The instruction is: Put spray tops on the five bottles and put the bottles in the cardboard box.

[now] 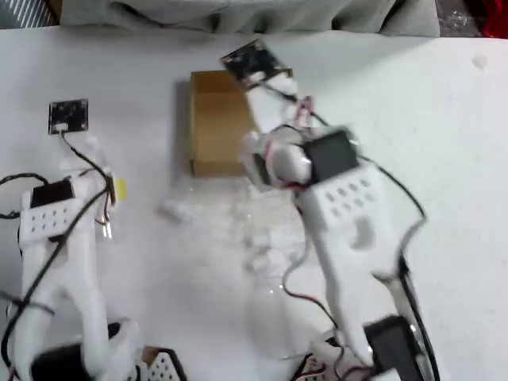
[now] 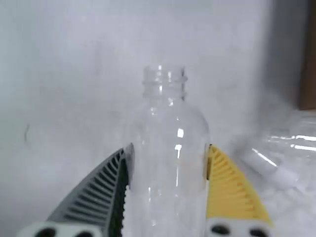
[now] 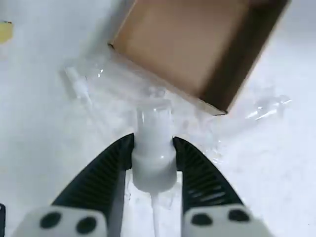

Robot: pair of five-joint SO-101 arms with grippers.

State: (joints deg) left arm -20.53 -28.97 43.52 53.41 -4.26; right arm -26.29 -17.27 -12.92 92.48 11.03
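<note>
My left gripper (image 2: pixel 168 150) is shut on a clear bottle (image 2: pixel 168 148), which stands upright with its threaded neck bare, gripped at the body by the grey and yellow fingers. In the high view this gripper (image 1: pixel 113 202) sits at the table's left. My right gripper (image 3: pixel 153 148) is shut on a white spray top (image 3: pixel 154 160) with its tube hanging down. It hangs just in front of the cardboard box (image 3: pixel 197 44), which in the high view (image 1: pixel 216 123) lies at the back centre. More clear bottles (image 1: pixel 254 226) lie on the table before the box.
A loose spray top (image 1: pixel 176 210) lies left of the bottle heap, seen by the right wrist as a spray top (image 3: pixel 76 81) too. Another clear bottle (image 1: pixel 268 309) rests near the front between the arms. Cables trail from both arms. White table stretches to the right.
</note>
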